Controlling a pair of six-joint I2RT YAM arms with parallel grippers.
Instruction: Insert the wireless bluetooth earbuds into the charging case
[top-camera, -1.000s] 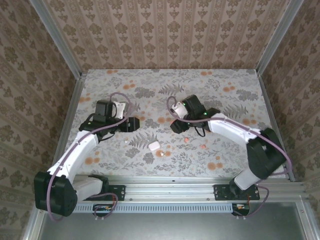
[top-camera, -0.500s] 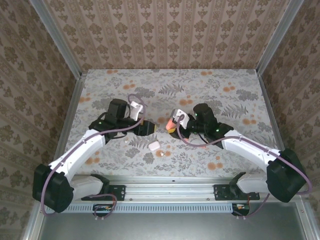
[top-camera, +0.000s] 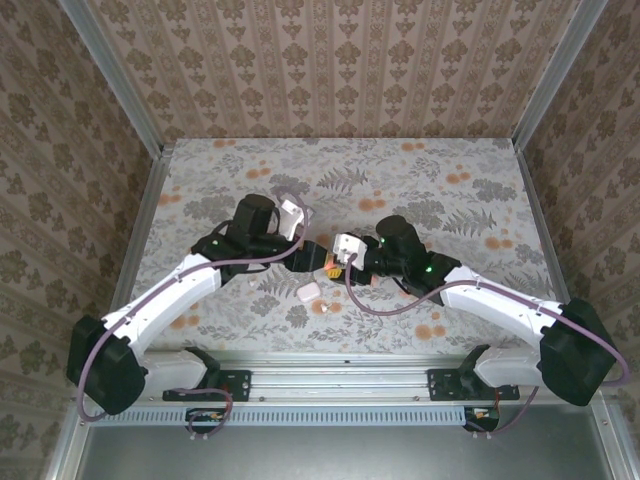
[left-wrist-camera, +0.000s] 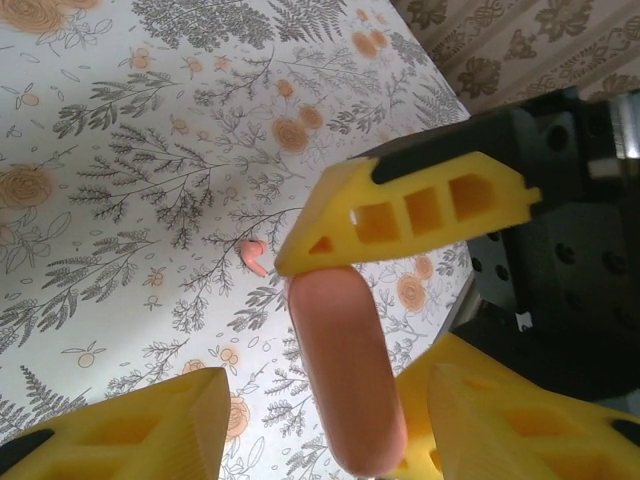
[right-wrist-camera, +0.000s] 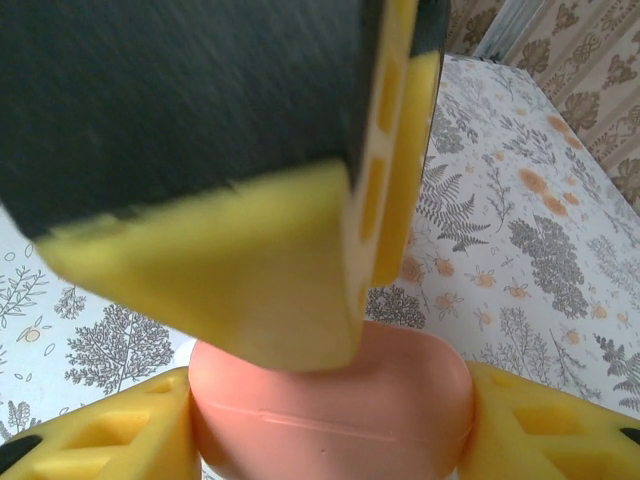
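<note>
1. two arms nose to nose over mid-table, left gripper (top-camera: 312, 250) and right gripper (top-camera: 338, 262) meeting just beyond the white case (top-camera: 308, 291).
2. right gripper clenched on the pink case (right-wrist-camera: 330, 400), a yellow pad pressed to each side, held up off the tablecloth (top-camera: 450, 180).
3. thin seam line visible across the face of that pink case in the right wrist view.
4. left gripper closing, fingers astride the same pink case: one pad standing clear of it with cloth showing in the gap, the other right beside it, contact too close to call.
5. one right-gripper finger (left-wrist-camera: 420, 205) capping the upper end of the pink case in the left wrist view.
6. coral earbud (left-wrist-camera: 252, 255) lying loose on the floral cloth below, apart from the pink case, in no case.
7. white case flat on the cloth, on the near side of the meeting grippers, untouched.
8. another tiny earbud (top-camera: 322, 307) just beside the white case, on the cloth, colour hard to call.
</note>
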